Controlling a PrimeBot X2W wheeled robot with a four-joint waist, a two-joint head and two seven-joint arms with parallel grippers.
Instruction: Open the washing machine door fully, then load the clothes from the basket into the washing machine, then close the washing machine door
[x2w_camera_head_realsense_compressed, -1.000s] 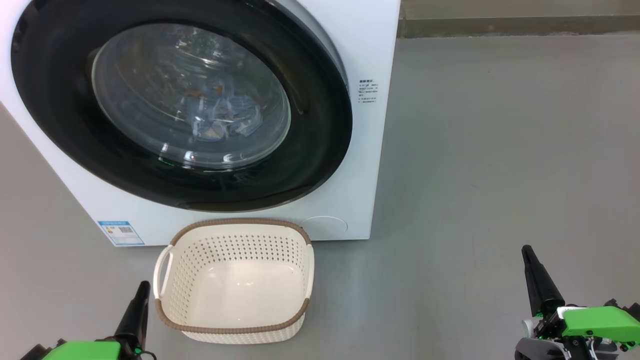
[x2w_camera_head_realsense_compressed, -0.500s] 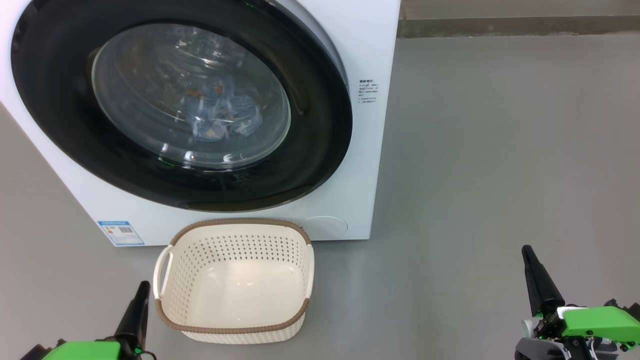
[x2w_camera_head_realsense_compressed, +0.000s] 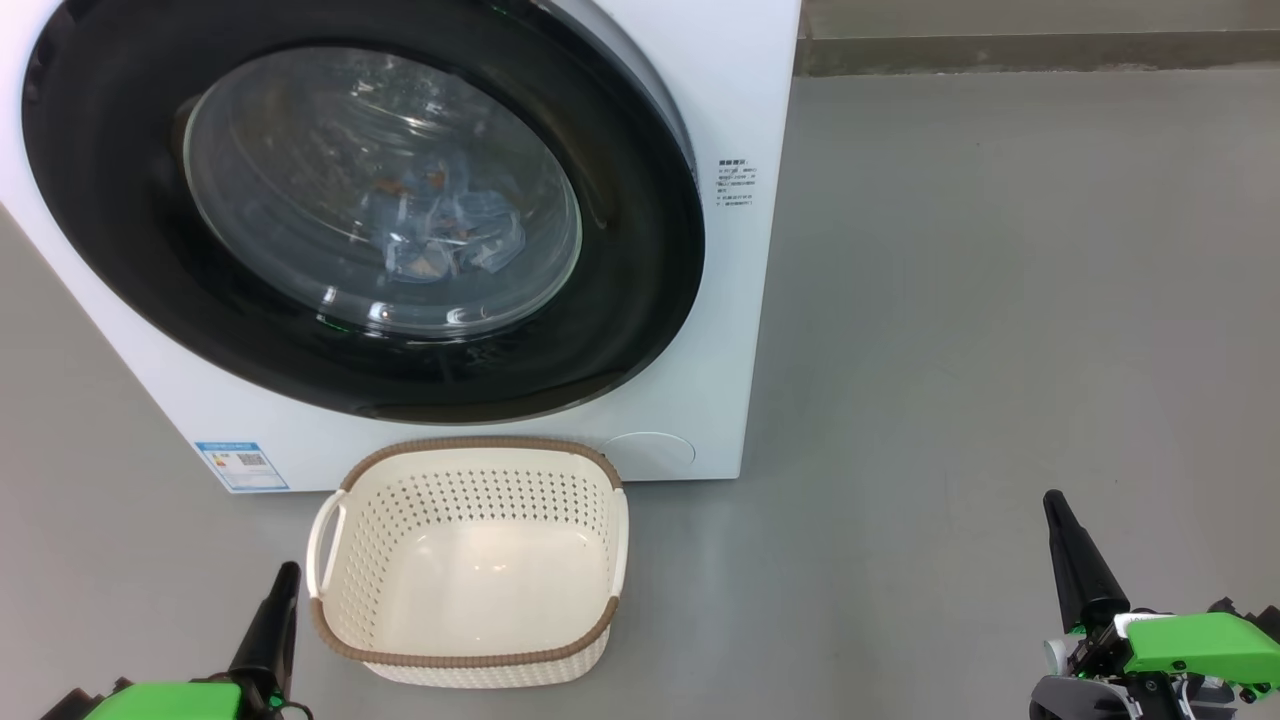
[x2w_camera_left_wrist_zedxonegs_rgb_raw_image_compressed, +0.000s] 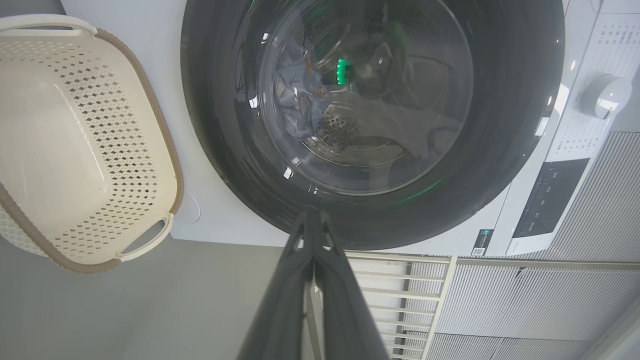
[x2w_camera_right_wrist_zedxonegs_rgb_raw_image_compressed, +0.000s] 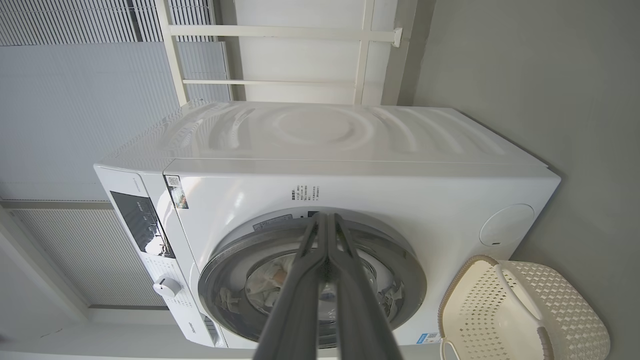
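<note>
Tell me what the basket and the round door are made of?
The basket looks like cream plastic: smooth, slightly shiny, with moulded holes. The washing machine door has a glossy black rim, probably plastic, around a see-through bowl, likely glass.

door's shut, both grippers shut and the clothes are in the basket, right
Not the basket: it is empty. The clothes lie behind the shut door, as the head view shows. The left gripper and right gripper are shut, as you said.
</note>
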